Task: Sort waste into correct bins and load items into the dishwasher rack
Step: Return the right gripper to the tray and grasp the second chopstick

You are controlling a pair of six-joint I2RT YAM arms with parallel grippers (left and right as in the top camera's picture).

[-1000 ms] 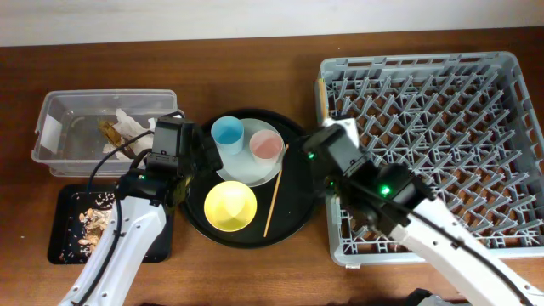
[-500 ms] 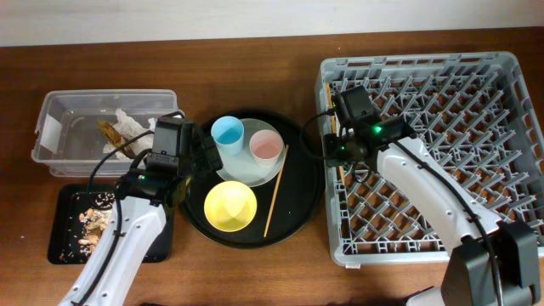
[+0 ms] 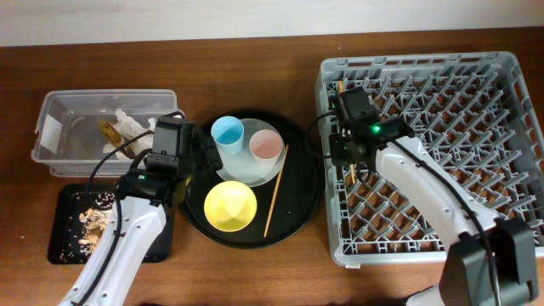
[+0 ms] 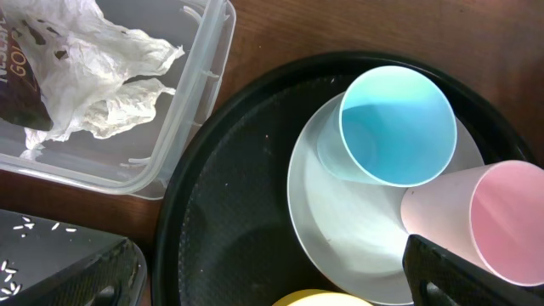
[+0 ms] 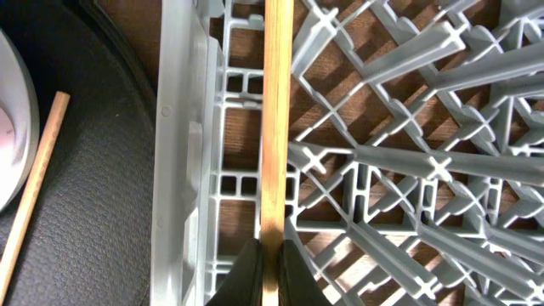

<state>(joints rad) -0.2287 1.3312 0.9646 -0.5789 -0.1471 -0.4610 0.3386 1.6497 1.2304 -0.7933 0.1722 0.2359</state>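
Saw a brown wooden table [image 3: 255, 51] under everything. Found the big grey rack [image 3: 425, 61] on the right side of it. Found the right gripper [image 5: 270, 265] over the rack's left edge, pinched shut on one chopstick [image 5: 276, 127]. Saw that chopstick sticking straight out from the fingertips, just inside the rack's left wall, above the holes in the floor. Could not tell about it touching the floor or not. Spotted the other chopstick [image 3: 275, 191] on the round black tray [image 3: 302, 212], beside the plate [image 3: 246, 172] and well apart from that gripper.

Looked back one second. Found the right arm [image 3: 425, 195] higher then, stretched across the rack's near corner, with the stick over the rack's left wall. Found the arm now by the far left corner and the stick a little more inside. Saw no change in the left arm [image 3: 127, 234], the cups or the bowl.

Saw a thin, straight stick of light brown wood.

Found the left gripper [image 3: 204, 153] wide open, holding nothing, near the blue cup [image 4: 395, 127] and the pink cup [image 4: 510, 221]. Saw the yellow bowl [image 3: 230, 206] on the round tray too. Spotted the white napkin [image 4: 110, 76] and the shiny brown wrapper [image 4: 21, 85] in the clear tub [image 4: 194, 102], and food bits [image 3: 89, 221] on the flat black tray [image 3: 64, 251].
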